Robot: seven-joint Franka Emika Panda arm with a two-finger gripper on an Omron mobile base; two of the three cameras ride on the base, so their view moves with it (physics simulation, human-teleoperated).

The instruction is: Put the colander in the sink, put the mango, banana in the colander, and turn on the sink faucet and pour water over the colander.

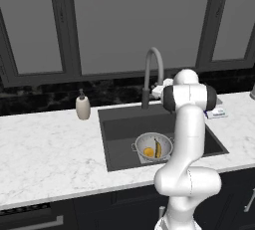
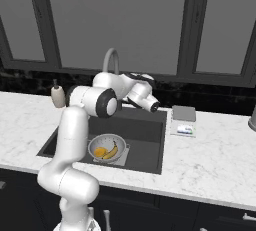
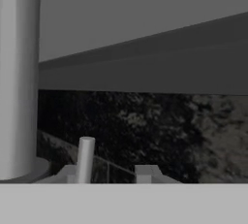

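Down in the sink (image 1: 119, 124), the colander (image 1: 153, 146) sits on the basin floor toward the front edge, with the mango (image 1: 148, 152) and the banana (image 1: 158, 149) lying side by side inside it. At the back edge of the sink stands the sink faucet (image 1: 152, 72), its spout arching forward over the basin. Beside the faucet's base, the gripper (image 3: 110, 172) has its two fingertips standing a little apart; a thin grey lever (image 3: 85, 159) rises at one fingertip, but whether it is pinched I cannot tell.
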